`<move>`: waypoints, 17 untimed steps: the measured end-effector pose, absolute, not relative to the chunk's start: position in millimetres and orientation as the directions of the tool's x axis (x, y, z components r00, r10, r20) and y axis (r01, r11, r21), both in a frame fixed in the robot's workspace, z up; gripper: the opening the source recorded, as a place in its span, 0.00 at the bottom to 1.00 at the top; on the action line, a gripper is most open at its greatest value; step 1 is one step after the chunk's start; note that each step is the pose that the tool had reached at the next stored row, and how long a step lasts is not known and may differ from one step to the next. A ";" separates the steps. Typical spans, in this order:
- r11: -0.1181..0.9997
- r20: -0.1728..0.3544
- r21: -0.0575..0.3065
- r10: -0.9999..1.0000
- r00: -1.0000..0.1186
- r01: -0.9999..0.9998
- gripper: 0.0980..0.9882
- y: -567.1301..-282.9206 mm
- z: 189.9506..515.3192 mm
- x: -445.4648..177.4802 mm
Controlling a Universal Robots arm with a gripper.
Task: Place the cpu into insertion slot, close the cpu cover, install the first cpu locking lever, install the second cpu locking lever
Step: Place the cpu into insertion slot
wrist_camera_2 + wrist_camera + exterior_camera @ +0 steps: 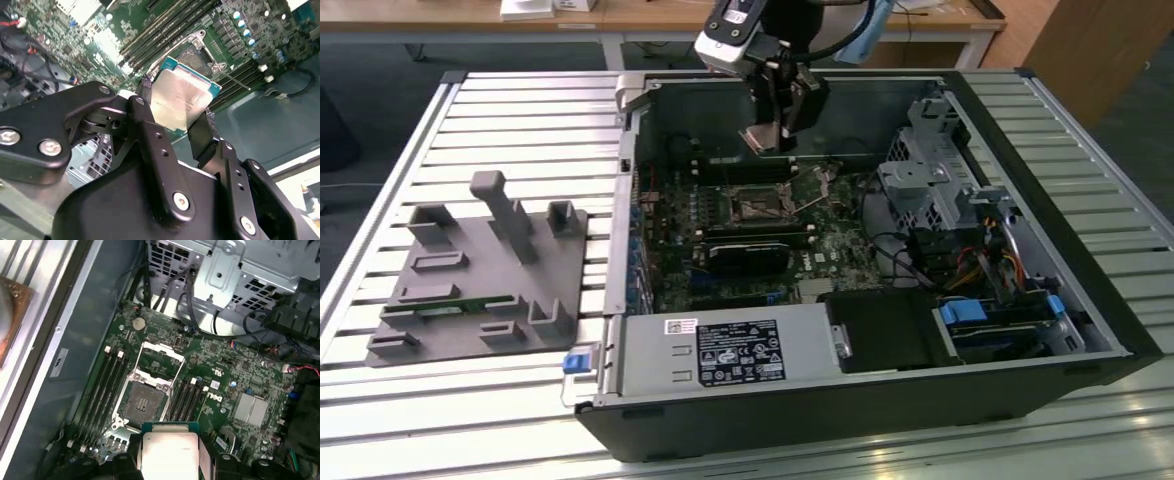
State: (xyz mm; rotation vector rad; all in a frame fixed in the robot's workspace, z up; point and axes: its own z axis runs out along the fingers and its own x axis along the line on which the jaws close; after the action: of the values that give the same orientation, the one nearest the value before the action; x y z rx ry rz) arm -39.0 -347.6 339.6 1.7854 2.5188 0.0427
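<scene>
Clenched in gripper (176,104): cpu (184,95), pinched flat by two opposite edges. Below gripper, well apart: bare slot (142,402), cover (161,350) standing open at its edge, memory slots (107,385) flanking.

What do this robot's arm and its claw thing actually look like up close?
The gripper is matte black. It has a rounded body with jointed links, dotted with silvery screws, and ends in two slim fingers. In the exterior view, the arm above it has a silver-grey wrist section, and a black cable curves beside it.
</scene>
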 end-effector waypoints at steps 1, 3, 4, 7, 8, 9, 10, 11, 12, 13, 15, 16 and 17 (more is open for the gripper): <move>0.315 -0.028 0.054 0.949 -0.314 0.948 0.49 -347.6 338.8 -39.0; 0.280 -0.028 0.054 0.960 -0.279 0.959 0.49 -347.5 337.3 -39.0; 0.263 -0.028 0.054 0.965 -0.262 0.963 0.49 -347.6 336.5 -39.0; 0.214 -0.028 0.054 0.977 -0.212 0.975 0.49 -347.6 333.9 -39.0; 0.201 -0.028 0.054 0.979 -0.200 0.978 0.49 -347.5 333.2 -39.0; 0.190 -0.028 0.054 0.982 -0.188 0.980 0.49 -347.6 332.3 -39.0; 0.178 -0.028 0.054 0.984 -0.177 0.982 0.49 -347.6 331.4 -39.1; 0.168 -0.028 0.055 0.986 -0.167 0.984 0.49 -347.5 330.2 -39.1; 0.160 -0.028 0.055 0.987 -0.159 0.986 0.49 -347.6 329.2 -39.1; 0.152 -0.028 0.055 0.988 -0.151 0.987 0.49 -347.6 328.2 -39.1; 0.140 -0.029 0.055 0.990 -0.138 0.989 0.49 -347.6 326.3 -39.1; 0.135 -0.029 0.056 0.991 -0.134 0.989 0.49 -347.6 325.2 -39.1; 0.132 -0.029 0.056 0.991 -0.130 0.990 0.49 -347.6 324.1 -39.1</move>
State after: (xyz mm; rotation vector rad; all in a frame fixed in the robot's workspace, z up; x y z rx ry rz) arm -39.1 -347.6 324.1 2.0323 2.3183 0.0359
